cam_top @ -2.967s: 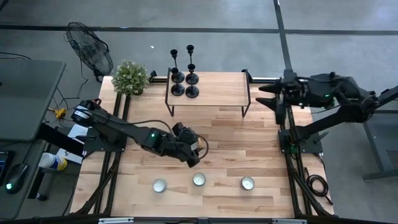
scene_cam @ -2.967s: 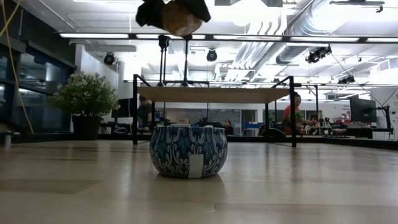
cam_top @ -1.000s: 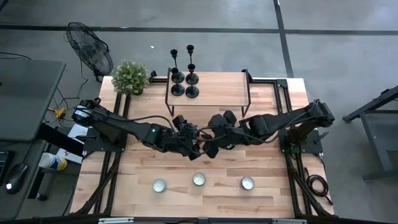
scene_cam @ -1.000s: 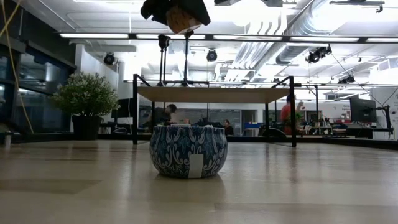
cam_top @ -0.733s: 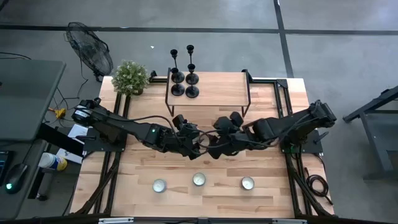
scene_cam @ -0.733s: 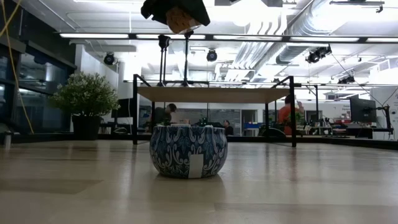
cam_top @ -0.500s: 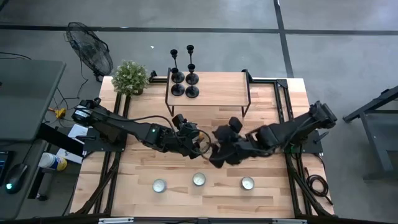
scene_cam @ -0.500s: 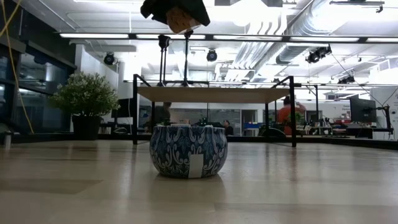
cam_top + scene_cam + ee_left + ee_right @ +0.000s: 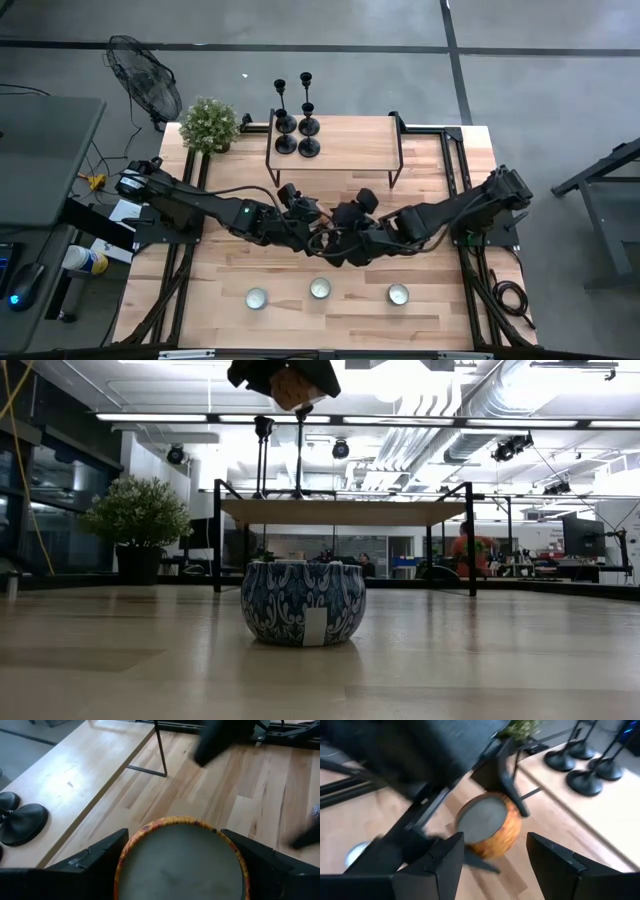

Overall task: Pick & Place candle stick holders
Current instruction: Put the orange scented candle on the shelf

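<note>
Four candle stick holders [image 9: 296,120], three tealight cups [image 9: 320,289], perhaps one orange candle tin [image 9: 490,824]

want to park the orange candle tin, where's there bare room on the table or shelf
The shelf is bare right of the candle stick holders. Bare table lies left and right of the three tealights. Mid-table is crowded: the left hand holds the tin, the right hand beside it.

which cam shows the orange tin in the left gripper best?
Right wrist view: the orange tin shows whole, top and side, clamped by the left gripper. Left wrist view crops it to the top; low view shows its underside; high view hides it.
</note>
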You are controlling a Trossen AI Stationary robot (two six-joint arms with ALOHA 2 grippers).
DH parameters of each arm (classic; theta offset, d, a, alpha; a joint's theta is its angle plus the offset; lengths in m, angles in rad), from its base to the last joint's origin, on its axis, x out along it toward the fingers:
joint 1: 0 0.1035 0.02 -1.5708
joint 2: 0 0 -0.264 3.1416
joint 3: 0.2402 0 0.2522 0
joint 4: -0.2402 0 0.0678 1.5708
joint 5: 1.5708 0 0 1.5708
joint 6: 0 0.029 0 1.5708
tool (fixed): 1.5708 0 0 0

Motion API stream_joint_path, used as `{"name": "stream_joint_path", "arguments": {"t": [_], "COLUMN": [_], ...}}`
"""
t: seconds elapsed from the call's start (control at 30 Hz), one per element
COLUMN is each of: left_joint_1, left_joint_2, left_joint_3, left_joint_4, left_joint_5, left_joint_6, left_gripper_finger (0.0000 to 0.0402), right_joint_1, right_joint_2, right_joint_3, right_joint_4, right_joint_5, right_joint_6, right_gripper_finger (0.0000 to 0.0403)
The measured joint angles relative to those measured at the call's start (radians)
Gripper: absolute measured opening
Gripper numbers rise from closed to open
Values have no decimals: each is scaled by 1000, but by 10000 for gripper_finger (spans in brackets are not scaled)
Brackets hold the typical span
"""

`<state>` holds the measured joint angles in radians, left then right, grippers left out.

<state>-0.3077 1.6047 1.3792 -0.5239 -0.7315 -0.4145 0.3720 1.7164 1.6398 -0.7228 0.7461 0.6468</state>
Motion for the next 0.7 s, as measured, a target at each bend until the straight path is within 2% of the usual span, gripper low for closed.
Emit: {"name": "stream_joint_path", "arguments": {"t": [0.5, 0.7], "left_joint_1": [0, 0], "left_joint_2": [0, 0], "left_joint_3": [0, 0], "left_joint_4": [6, 6], "left_joint_5": [-20, -21], "left_joint_6": [25, 25], "left_gripper_finger": [303, 303], "right_joint_1": [-54, -67], "right_joint_2": [21, 21], "right_joint_3": [0, 0], "right_joint_4": [6, -3], "right_joint_5": [-46, -62], "right_joint_6": [0, -1], "right_gripper_finger": [208, 185]}}
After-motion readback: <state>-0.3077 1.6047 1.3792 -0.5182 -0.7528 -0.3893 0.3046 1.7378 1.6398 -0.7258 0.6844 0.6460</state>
